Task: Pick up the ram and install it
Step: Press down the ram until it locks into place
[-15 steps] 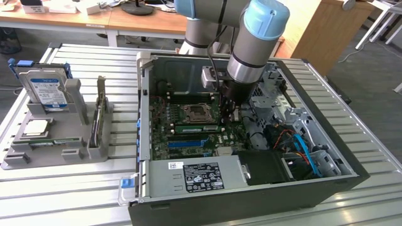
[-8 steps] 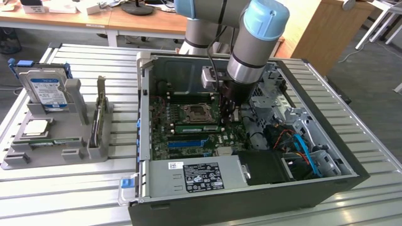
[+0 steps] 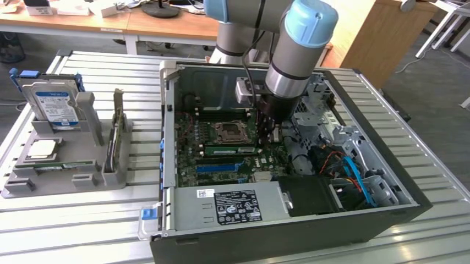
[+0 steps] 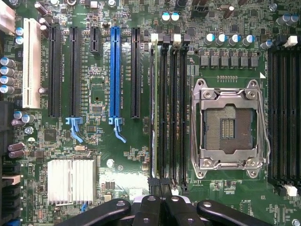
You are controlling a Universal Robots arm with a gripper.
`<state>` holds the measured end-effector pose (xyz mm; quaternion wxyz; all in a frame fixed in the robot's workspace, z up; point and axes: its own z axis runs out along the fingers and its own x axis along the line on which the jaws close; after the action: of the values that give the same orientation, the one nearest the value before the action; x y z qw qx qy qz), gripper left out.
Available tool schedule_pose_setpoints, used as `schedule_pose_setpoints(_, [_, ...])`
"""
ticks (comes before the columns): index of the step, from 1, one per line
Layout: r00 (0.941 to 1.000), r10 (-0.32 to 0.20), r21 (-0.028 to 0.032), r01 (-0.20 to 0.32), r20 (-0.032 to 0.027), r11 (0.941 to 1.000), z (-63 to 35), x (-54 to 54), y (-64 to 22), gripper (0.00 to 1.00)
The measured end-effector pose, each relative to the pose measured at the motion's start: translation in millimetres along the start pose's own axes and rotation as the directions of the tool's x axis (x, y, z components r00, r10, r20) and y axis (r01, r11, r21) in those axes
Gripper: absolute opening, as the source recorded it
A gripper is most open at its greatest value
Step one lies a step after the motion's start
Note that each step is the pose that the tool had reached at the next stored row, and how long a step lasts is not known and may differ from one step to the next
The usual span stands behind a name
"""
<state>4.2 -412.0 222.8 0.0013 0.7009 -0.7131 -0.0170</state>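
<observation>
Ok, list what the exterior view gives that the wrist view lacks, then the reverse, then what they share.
Exterior view: the grey holder at its left, carrying a hard drive, a CPU chip and a ram stick; the case. Wrist view: the white slot and blue-topped capacitors. Shared: the motherboard, empty CPU socket, blue slot, ram slots, shut pincer.

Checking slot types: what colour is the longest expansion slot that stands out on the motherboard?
Blue slot, clearest in the wrist view.
</observation>
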Motion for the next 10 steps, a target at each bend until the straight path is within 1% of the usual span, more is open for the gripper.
schedule_pose_setpoints(7, [1.0000,0.000,-0.0003,0.000,0.0004,1.0000,-0.1,0.0,0.1,0.10])
schedule_pose_setpoints(9, [1.0000,0.000,-0.0022,0.000,0.0014,1.0000,-1.7,-0.2,0.2,0.10])
schedule_pose_setpoints(10, [1.0000,0.000,-0.0042,0.000,0.0005,1.0000,-3.4,-0.1,0.2,0.10])
